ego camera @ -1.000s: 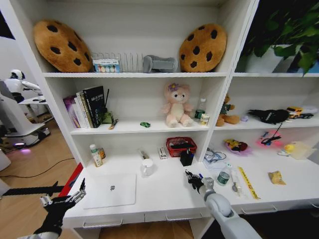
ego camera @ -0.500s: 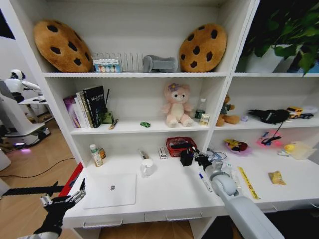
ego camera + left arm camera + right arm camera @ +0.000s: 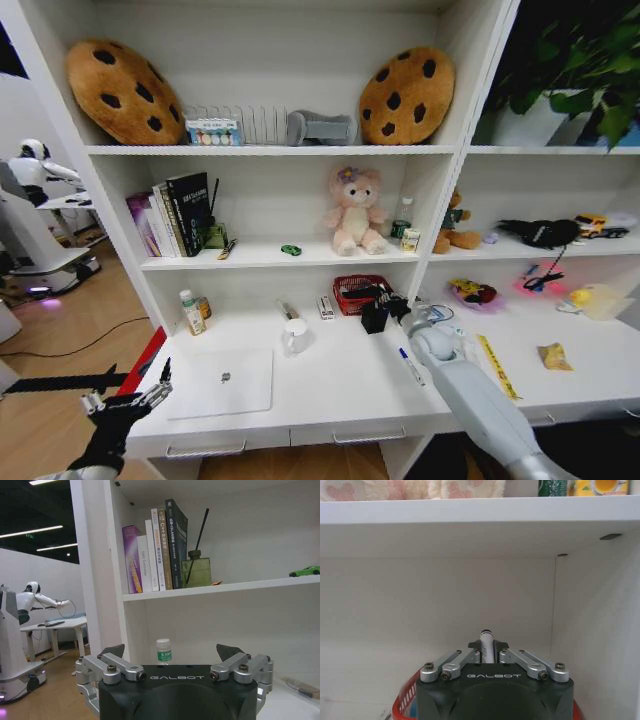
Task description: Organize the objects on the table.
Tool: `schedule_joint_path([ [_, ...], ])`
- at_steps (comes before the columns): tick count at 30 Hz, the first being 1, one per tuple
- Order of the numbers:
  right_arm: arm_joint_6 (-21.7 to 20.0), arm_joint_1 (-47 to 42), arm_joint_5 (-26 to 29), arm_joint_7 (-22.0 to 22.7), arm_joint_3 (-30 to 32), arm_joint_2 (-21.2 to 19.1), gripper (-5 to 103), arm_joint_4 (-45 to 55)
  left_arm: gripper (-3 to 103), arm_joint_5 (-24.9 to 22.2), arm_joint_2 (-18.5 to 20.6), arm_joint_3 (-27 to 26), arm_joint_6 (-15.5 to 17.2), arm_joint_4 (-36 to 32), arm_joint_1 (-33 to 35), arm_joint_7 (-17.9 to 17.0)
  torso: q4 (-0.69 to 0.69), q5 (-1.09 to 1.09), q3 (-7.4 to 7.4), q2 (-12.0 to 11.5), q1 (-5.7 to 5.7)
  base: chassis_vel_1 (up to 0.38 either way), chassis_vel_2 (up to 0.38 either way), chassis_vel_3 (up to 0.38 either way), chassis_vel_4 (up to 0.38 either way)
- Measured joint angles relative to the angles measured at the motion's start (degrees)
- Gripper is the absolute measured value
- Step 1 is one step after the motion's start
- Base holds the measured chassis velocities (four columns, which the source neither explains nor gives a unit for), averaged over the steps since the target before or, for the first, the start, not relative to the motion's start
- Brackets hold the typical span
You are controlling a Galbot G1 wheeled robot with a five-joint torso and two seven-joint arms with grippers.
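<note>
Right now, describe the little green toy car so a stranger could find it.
Start at the pink plush bear on the middle shelf above the table. The green toy car sits just left of it, the only tiny green thing on open shelf.

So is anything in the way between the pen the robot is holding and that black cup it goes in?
Nothing visible is. The right gripper holds the pen in its fingers just above the black pen holder, beside the red basket, with only air between. The left gripper waits off the table's corner.
</note>
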Motion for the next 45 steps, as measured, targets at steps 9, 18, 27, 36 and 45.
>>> schedule_joint_path([
  [9,13.18,3.27,-6.64,0.53,-1.44,7.46,12,-11.30,100,0.00,0.00,0.00,0.00,0.00,0.00,0.00,-0.01,0.02,0.00,0.00,0.00,0.000,0.000,0.000,0.000],
  [18,17.07,2.87,-7.03,0.66,0.26,7.99,12,-13.70,100,0.00,0.00,0.00,0.00,0.00,0.00,0.00,-0.01,0.01,0.00,0.00,0.00,0.000,0.000,0.000,0.000],
  [27,17.26,0.57,-6.48,0.09,2.69,6.13,12,-12.78,100,0.00,0.00,0.00,0.00,0.00,0.00,0.00,-0.03,0.01,0.00,0.00,0.00,0.000,0.000,0.000,0.000],
  [36,18.90,2.09,-6.24,0.08,1.23,7.16,12,-15.52,100,0.00,0.00,0.00,0.00,0.00,0.00,0.00,-0.01,0.01,0.00,0.00,0.00,0.000,0.000,0.000,0.000],
  [45,19.68,4.94,-5.93,0.18,-0.64,7.76,12,-17.93,100,0.00,0.00,0.00,0.00,0.00,0.00,0.00,0.00,0.01,0.00,0.00,0.00,0.000,0.000,0.000,0.000],
])
